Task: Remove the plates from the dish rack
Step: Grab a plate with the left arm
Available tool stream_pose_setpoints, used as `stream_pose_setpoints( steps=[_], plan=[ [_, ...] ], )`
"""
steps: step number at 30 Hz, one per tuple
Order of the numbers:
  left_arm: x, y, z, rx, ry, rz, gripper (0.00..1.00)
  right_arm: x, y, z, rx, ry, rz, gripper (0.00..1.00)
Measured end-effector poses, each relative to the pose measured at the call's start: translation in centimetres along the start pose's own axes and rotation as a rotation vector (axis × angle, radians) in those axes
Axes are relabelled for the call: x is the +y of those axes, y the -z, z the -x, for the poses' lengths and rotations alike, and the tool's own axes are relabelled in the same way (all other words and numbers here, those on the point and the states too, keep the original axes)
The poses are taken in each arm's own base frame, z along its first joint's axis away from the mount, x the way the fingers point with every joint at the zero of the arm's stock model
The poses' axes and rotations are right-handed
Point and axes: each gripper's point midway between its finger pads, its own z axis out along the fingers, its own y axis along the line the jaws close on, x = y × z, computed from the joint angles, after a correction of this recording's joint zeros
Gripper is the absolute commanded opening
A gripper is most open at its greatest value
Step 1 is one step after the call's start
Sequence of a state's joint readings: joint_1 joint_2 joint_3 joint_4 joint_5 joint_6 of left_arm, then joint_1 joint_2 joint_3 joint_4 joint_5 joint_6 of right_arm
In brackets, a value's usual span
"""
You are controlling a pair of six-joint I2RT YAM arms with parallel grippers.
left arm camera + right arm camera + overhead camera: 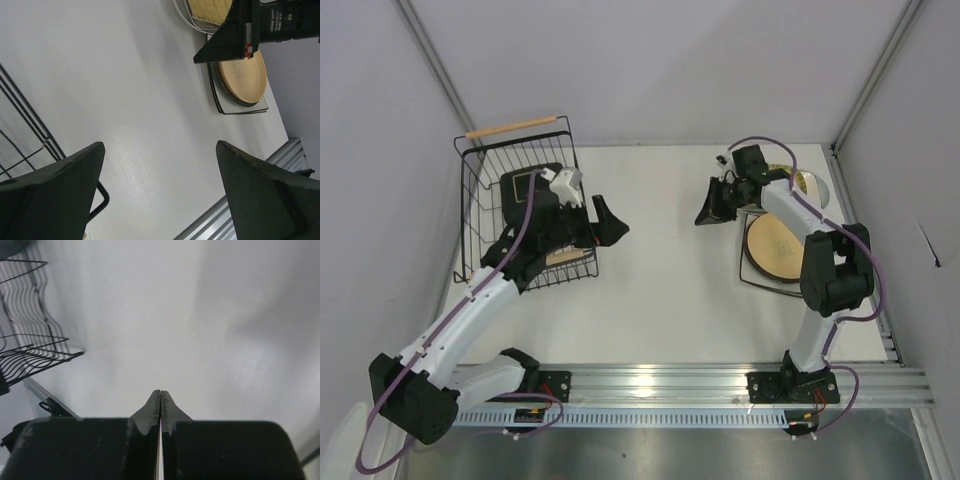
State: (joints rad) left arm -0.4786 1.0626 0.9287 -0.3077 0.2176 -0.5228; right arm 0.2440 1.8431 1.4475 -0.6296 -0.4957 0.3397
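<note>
Both of my grippers were empty. My left gripper had its fingers spread wide apart, with nothing between them but bare table. It hung just to the right of the dish rack, whose black wires showed beside my left finger in the wrist view, and I could not tell whether finger and wire touched. My right gripper had its fingertips pressed flat together, pinching nothing, pointed out over the open middle of the table. It sat near the plates lying at the far right: a tan round plate lay on a black-rimmed square plate, and just behind them a mustard ribbed plate rested in a white round plate. The rack stood at the far left, one wooden handle along its back edge, with a dark square plate propped inside it
</note>
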Motion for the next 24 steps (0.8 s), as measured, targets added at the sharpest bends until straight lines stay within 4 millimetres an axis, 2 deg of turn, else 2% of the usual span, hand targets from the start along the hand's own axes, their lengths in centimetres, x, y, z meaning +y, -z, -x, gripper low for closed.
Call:
stream_pose_setpoints(
  steps=[1, 3, 4, 6, 7, 8, 9, 14, 18, 19, 21, 24],
  plan=[
    [0.3, 0.2, 0.7, -0.016, -0.003, 0.015, 1.0, 0.8, 0.1, 0.1, -0.003, 0.015, 0.026, 0.12],
    [0.8, 0.7, 2.4, -0.052, -0.006, 0.048, 1.0, 2.9, 0.5, 0.3, -0.017, 0.057, 0.073, 0.22],
    [1.1, 1.1, 3.4, -0.075, -0.009, 0.065, 1.0, 3.9, 1.1, 0.4, -0.03, 0.078, 0.091, 0.38],
    [1.5, 1.9, 5.7, -0.133, -0.008, 0.097, 1.0, 5.7, 2.6, 0.5, -0.066, 0.125, 0.119, 0.48],
    [1.7, 2.4, 6.9, -0.167, -0.007, 0.113, 0.99, 6.5, 3.4, 0.6, -0.085, 0.149, 0.131, 0.6],
    [1.9, 2.8, 8.1, -0.199, -0.004, 0.126, 1.0, 7.6, 4.7, 0.8, -0.113, 0.177, 0.15, 0.89],
    [2.2, 3.2, 9.0, -0.224, 0.002, 0.138, 1.0, 8.6, 5.8, 1.0, -0.139, 0.202, 0.166, 0.99],
    [5.5, 4.4, 13.7, -0.387, 0.099, 0.227, 1.0, 12.1, 10.0, 1.7, -0.238, 0.313, 0.236, 1.0],
    [9.8, 4.7, 17.0, -0.508, 0.265, 0.286, 0.99, 12.8, 11.1, 1.3, -0.254, 0.335, 0.256, 1.0],
    [11.5, 4.8, 17.8, -0.551, 0.328, 0.308, 1.0, 12.8, 11.2, 1.0, -0.255, 0.338, 0.258, 1.0],
    [14.1, 5.1, 18.3, -0.619, 0.422, 0.35, 1.0, 12.8, 11.3, 0.1, -0.251, 0.338, 0.262, 1.0],
    [18.2, 5.0, 17.7, -0.698, 0.565, 0.427, 1.0, 13.5, 11.7, -1.4, -0.244, 0.349, 0.282, 1.0]
  ],
)
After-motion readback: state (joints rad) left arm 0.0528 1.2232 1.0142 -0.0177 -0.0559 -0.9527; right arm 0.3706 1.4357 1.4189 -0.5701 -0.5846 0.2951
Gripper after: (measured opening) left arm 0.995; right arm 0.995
